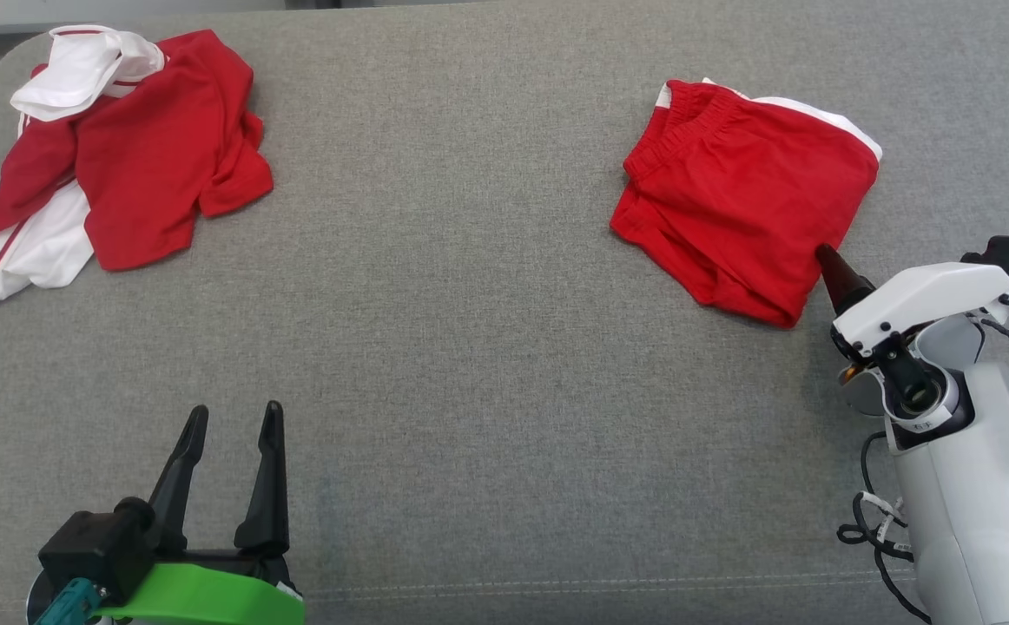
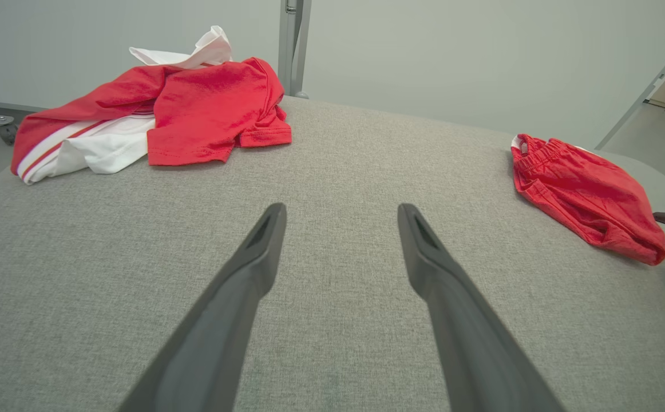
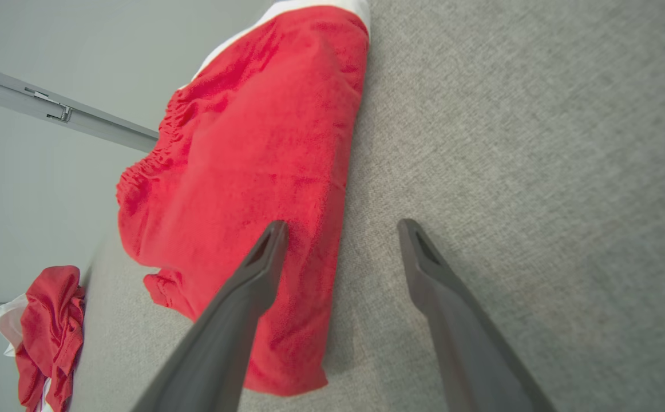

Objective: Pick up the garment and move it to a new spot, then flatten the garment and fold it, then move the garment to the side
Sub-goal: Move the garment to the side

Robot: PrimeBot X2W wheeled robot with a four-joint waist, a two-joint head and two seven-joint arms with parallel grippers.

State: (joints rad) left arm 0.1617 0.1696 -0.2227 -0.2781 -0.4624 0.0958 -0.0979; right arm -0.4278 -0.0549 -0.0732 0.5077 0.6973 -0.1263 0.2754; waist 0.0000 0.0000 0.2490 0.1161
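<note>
Shorts (image 1: 743,195) are laid on the counter (image 1: 470,347); a clothes pile (image 1: 114,148) is found well off to their left, right claw (image 3: 341,224) parked at their near corner.

Red shorts (image 1: 739,200), folded
Flat on the grey top (image 1: 470,365), over to the right; gathered waistband at one end, white trim peeking out.

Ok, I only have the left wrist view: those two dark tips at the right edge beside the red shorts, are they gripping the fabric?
Observer: No. The right gripper is open, nothing held.
Operator: Where are its fingers?
Observer: In the right wrist view one finger is over the red shorts, the other over bare grey surface.
Operator: Shorts folded?
Observer: Head view shows them folded flat, white strip along the far edge.
</note>
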